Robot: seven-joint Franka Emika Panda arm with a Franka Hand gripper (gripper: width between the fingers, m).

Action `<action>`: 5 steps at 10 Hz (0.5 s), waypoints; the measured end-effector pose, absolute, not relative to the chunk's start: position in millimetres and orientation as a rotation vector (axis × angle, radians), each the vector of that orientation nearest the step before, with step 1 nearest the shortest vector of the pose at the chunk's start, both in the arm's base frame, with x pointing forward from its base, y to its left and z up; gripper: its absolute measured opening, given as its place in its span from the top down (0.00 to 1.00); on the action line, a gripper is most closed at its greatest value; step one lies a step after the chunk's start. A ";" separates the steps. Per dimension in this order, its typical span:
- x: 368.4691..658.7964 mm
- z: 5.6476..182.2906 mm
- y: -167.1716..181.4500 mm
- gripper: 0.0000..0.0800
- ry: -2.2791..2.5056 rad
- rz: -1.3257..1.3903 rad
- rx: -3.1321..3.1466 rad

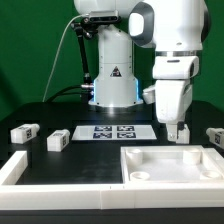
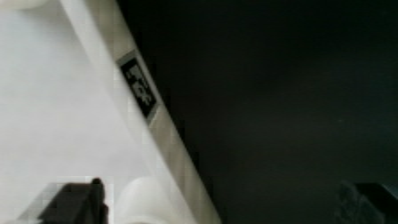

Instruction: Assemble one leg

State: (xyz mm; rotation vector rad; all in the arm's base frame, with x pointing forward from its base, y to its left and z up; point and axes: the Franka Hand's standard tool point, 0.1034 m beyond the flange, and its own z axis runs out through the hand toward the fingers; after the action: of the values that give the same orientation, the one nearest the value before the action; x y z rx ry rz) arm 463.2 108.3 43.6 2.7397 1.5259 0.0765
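Four small white legs with tags show in the exterior view: one leg point(image 1: 25, 131) at the far left, a second leg point(image 1: 57, 141) beside it, a third leg point(image 1: 214, 137) at the right edge, and a fourth leg partly hidden by my gripper. The fourth leg shows in the wrist view. My gripper point(image 1: 178, 130) hangs just above the back edge of the large white tray-like piece point(image 1: 170, 165), to the left of the third leg. In the wrist view my gripper point(image 2: 221, 205) is open and empty, its fingers wide apart. The fourth leg's tagged side point(image 2: 137, 85) runs between them, nearer one finger point(image 2: 71, 205).
The marker board point(image 1: 110, 131) lies flat at the middle of the black table, in front of the robot base point(image 1: 113, 90). A white raised rim point(image 1: 20, 168) runs along the table's front left.
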 end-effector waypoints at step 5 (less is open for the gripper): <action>451.9 45.4 159.3 0.19 0.709 0.072 3.113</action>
State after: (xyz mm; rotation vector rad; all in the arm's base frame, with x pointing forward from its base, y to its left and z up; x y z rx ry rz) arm 451.9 159.3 45.4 3.1132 0.7087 0.0716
